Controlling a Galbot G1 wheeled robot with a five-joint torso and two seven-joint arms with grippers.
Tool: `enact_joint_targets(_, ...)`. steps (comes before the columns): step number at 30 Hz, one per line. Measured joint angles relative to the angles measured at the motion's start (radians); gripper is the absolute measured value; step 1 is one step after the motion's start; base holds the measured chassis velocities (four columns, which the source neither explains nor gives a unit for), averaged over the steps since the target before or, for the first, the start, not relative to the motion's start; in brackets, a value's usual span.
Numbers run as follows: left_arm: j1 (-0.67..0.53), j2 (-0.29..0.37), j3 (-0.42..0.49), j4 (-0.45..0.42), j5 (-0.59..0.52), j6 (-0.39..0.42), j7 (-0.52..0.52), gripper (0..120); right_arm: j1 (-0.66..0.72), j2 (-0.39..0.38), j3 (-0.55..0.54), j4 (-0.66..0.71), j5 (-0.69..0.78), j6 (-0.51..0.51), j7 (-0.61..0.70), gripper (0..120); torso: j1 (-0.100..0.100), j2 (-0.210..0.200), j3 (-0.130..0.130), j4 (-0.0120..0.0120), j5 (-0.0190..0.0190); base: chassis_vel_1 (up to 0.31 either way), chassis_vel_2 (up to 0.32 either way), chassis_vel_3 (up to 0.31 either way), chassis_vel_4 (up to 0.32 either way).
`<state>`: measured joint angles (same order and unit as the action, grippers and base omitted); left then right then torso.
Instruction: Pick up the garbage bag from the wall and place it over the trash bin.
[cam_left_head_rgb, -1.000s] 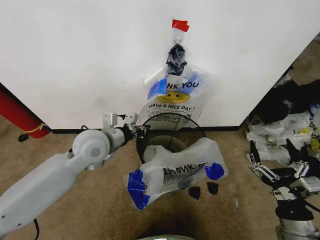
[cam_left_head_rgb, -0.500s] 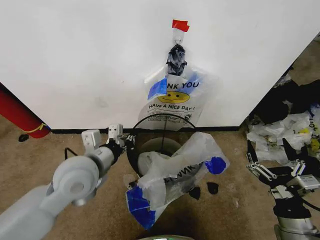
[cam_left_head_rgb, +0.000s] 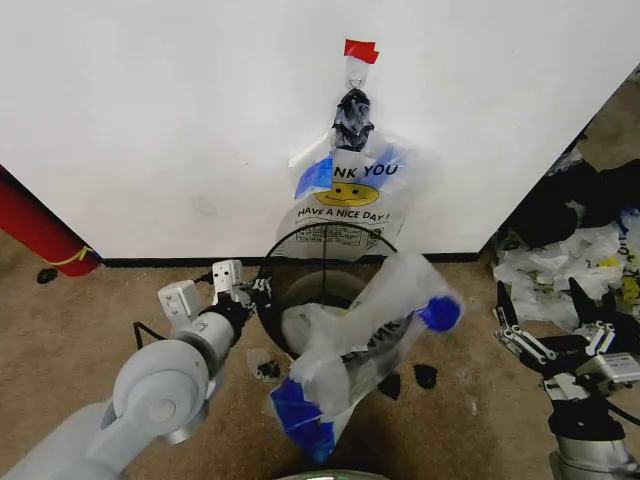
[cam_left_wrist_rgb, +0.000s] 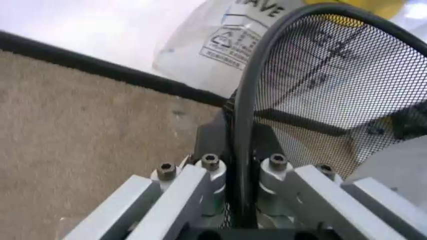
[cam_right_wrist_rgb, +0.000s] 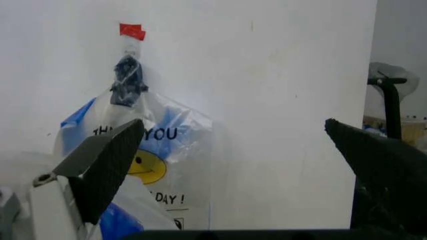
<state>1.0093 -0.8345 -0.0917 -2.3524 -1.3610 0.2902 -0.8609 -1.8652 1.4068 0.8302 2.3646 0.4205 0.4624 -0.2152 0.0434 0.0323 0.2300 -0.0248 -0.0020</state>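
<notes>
On my head camera the left gripper (cam_left_head_rgb: 262, 292) sits at the left side of the trash bin (cam_left_head_rgb: 330, 240), and the left wrist view shows its jaws closed on the bin's thin dark rim (cam_left_wrist_rgb: 248, 115), the mesh wall rising just past them. The bin stands on the brown carpet (cam_left_head_rgb: 90, 320) close against the white wall (cam_left_head_rgb: 180, 110), just in front of the black baseboard strip (cam_left_head_rgb: 140, 262). One garbage bag (cam_left_head_rgb: 348, 195) with the yellow smiley and "THANK YOU / HAVE A NICE DAY" hangs flat on the wall from a dark knot (cam_left_head_rgb: 352, 115) under a strip of red tape (cam_left_head_rgb: 360, 49), directly behind the bin. A second printed bag (cam_left_head_rgb: 365, 335) with blue tape patches lies crumpled across the bin's near side, partly inside it and spilling down toward the floor. My right gripper (cam_left_head_rgb: 553, 322) waits low at the far right with its jaws spread wide, holding nothing, near a heap of white bags (cam_left_head_rgb: 560, 265). A red cylinder (cam_left_head_rgb: 35, 232) leans at the left edge.
</notes>
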Motion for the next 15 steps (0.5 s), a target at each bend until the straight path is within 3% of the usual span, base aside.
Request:
enact_joint_targets(5, 0.022, -0.031, 0.009, 0.047, 0.085, -0.025, -0.010, 3, -0.002, 0.001, 0.000, 0.007, -0.005, -0.004, 0.000, 100, 0.000, 0.000, 0.000, 0.0002, -0.0001, 0.000, 0.000, 0.000, 0.000)
enact_joint_targets(15, 0.046, -0.049, 0.011, 0.075, 0.096, -0.030, -0.036, 3, 0.000, 0.006, -0.003, 0.006, -0.012, -0.008, 0.000, 100, 0.000, 0.000, 0.000, 0.0001, -0.0001, 0.000, 0.000, 0.000, 0.000)
